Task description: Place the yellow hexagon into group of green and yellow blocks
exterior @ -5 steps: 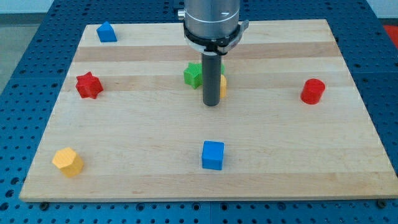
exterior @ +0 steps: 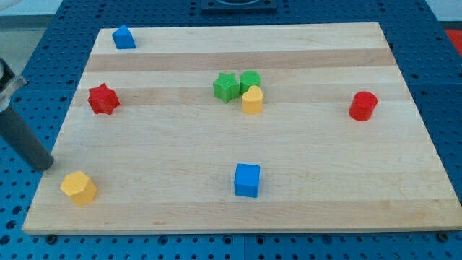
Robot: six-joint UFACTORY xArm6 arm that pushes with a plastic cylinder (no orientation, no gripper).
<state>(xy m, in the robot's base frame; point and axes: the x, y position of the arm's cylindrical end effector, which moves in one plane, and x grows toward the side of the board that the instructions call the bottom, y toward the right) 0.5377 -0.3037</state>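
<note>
The yellow hexagon (exterior: 79, 188) lies near the board's bottom left corner. Near the middle top, a green star (exterior: 226, 87), a second green block (exterior: 250, 81) and a yellow heart-shaped block (exterior: 252, 100) sit together, touching. My tip (exterior: 45, 165) is at the view's far left, by the board's left edge, just above and left of the yellow hexagon, a small gap from it.
A red star (exterior: 103, 99) lies at the left, a blue block (exterior: 124, 37) at the top left, a red cylinder (exterior: 363, 106) at the right, and a blue cube (exterior: 247, 180) at the bottom middle. The wooden board (exterior: 325, 180) rests on a blue perforated table.
The rod has left the green and yellow group in the middle and now stands at the left edge near the yellow hexagon. No block has moved.
</note>
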